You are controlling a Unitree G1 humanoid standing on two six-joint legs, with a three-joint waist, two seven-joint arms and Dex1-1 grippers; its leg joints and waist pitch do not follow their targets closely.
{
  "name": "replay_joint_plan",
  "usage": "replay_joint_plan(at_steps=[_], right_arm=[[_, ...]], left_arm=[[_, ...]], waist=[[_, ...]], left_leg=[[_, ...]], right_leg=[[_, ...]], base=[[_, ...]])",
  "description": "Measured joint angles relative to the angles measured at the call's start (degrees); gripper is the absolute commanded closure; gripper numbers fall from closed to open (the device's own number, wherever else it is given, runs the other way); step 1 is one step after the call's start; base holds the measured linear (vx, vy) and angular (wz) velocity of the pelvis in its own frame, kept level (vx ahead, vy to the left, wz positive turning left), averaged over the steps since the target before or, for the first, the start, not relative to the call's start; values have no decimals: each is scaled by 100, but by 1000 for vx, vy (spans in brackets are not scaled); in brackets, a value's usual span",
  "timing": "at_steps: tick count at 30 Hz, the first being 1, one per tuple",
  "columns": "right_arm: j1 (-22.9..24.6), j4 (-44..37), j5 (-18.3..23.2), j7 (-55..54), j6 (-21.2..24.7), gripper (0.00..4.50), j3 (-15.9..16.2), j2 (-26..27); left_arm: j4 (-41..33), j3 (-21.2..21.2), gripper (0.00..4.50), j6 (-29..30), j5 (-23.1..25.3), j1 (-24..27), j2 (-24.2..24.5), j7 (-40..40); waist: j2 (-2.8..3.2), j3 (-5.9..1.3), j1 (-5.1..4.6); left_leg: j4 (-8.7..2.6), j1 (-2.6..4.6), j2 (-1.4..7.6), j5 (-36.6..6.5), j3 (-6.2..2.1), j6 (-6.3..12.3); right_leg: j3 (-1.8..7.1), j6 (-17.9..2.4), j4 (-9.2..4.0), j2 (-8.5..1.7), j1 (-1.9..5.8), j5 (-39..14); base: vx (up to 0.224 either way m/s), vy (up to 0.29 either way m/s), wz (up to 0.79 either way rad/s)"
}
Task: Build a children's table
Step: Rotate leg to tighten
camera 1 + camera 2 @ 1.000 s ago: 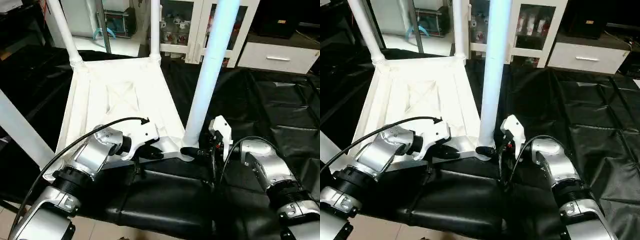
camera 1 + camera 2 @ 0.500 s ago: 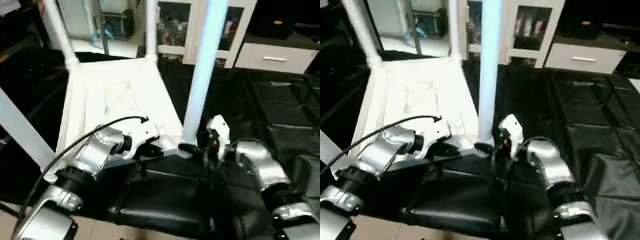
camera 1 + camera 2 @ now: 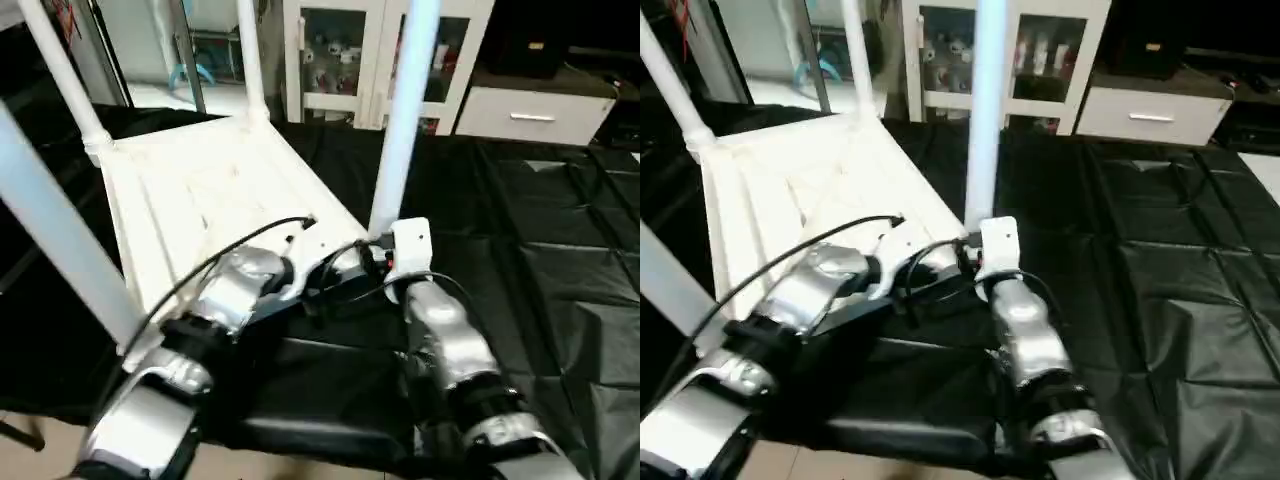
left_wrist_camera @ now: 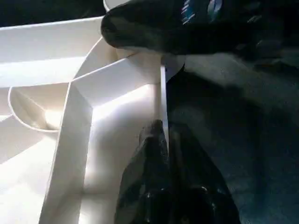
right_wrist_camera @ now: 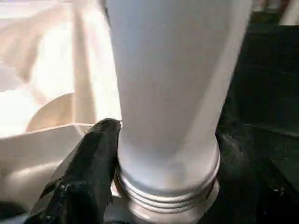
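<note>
So the white plastic rectangular tabletop (image 3: 215, 195) is lying upside down, ribbed underside up, on the black-covered table (image 3: 540, 230), with long tapered white tube legs sticking up from its corners. The one we're working is the near-right leg (image 3: 405, 120), standing at about 12 o'clock from our right gripper (image 5: 154, 154). Its threaded collar sits at the round corner socket (image 5: 163, 200), with thread rings still showing, so we'd guess it isn't fully wound in yet.

Our right fingers (image 5: 93, 163) are spread around the leg's base, one black pad touching the tube; whether they're truly clamping it we can't tell. Our left gripper (image 4: 161, 140) has its fingers pinched together on the thin white rim (image 4: 164, 100) of the top, just at 9 o'clock of that socket.

To do this well, we'd keep the left pinch firm so the top can't spin, grip the leg low near the collar, and keep the tube upright while twisting so the threads don't cross.
</note>
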Motion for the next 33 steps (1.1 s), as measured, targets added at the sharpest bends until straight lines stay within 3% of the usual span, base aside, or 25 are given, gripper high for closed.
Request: replay_joint_plan(at_steps=[10, 12, 17, 22, 26, 33], right_arm=[[9, -40, -189, -398, -137, 176, 39, 56], [19, -59, -191, -405, -137, 120, 43, 60], [121, -266, -271, -488, -88, 64, 49, 60], [216, -517, -272, -484, 96, 52, 51, 16], [470, -968, -257, -344, 267, 52, 53, -62], [912, -2062, 707, 1193, 752, 52, -97, -629]], left_arm=[[23, 49, 450, -145, -58, -3, -11, 1], [49, 50, 450, -197, -58, -4, -3, -11], [63, 51, 450, -255, -93, -4, 32, -109], [64, 48, 450, -290, -96, -4, 49, -186], [56, 5, 450, -338, -103, -3, 49, -302], [-60, -49, 450, -377, -141, 75, 267, -590]], waist=[[30, 18, 13], [36, 22, 12], [39, 23, 17], [48, 29, 39], [69, 42, 131], [73, 44, 137]], left_leg=[[-21, -7, -1, -7, 0, 9], [-22, -6, -1, -6, 0, 8], [-24, -8, -1, -7, 0, 8], [-24, -8, -1, -7, 0, 8], [-28, -10, -1, -7, 1, 8], [-31, -9, 1, -6, 2, 8]], right_leg=[[-3, 3, -23, 0, -15, -3], [-3, 3, -23, 0, -15, -3], [-3, 4, -27, 0, -15, -3], [-3, 4, -27, 0, -15, -3], [-3, 6, -31, -1, -15, -4], [2, 9, -30, -1, 0, -6]], base=[[0, 0, 0], [0, 0, 0], [0, 0, 0], [0, 0, 0], [0, 0, 0], [0, 0, 0]])
